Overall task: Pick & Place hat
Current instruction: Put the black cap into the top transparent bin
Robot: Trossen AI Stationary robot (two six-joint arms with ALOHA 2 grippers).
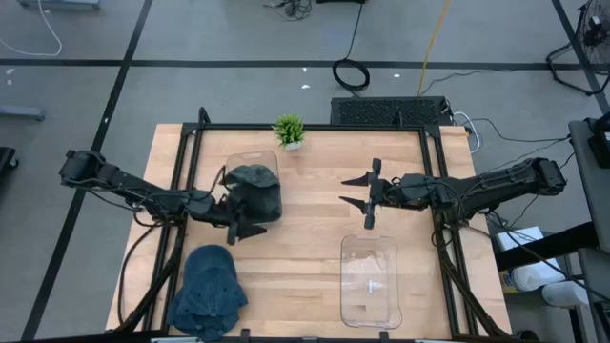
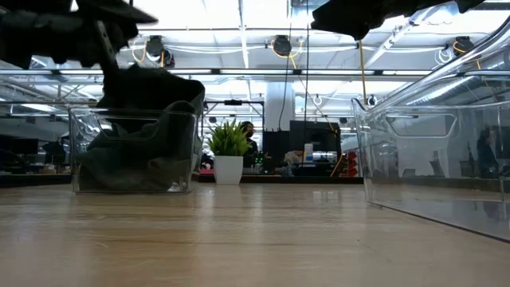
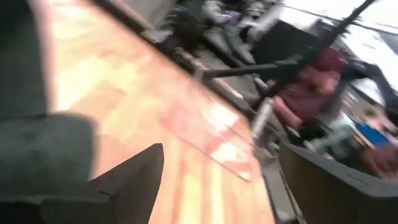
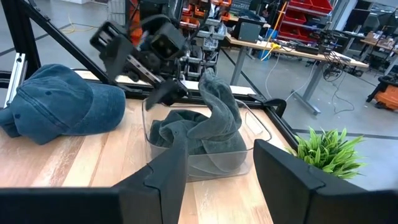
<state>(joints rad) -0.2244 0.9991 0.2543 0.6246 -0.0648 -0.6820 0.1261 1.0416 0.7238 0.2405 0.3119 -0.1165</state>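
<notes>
A dark grey hat (image 1: 255, 191) lies bunched in a clear bin (image 1: 250, 160) at the table's left middle. One fold of it (image 4: 216, 99) sticks up above the rim. My left gripper (image 1: 238, 214) is open at the bin's left near corner, well above the rim, and holds nothing. In the left wrist view grey cloth (image 3: 37, 149) shows close beside one finger. A blue denim hat (image 1: 208, 291) rests flat on the table near the front left edge. My right gripper (image 1: 345, 191) is open above the table's middle, pointing toward the left.
An empty clear bin (image 1: 370, 281) stands at the front right. A small potted plant (image 1: 289, 131) sits at the far edge. A black frame (image 1: 305, 127) borders the table. Bare wood lies between the two bins.
</notes>
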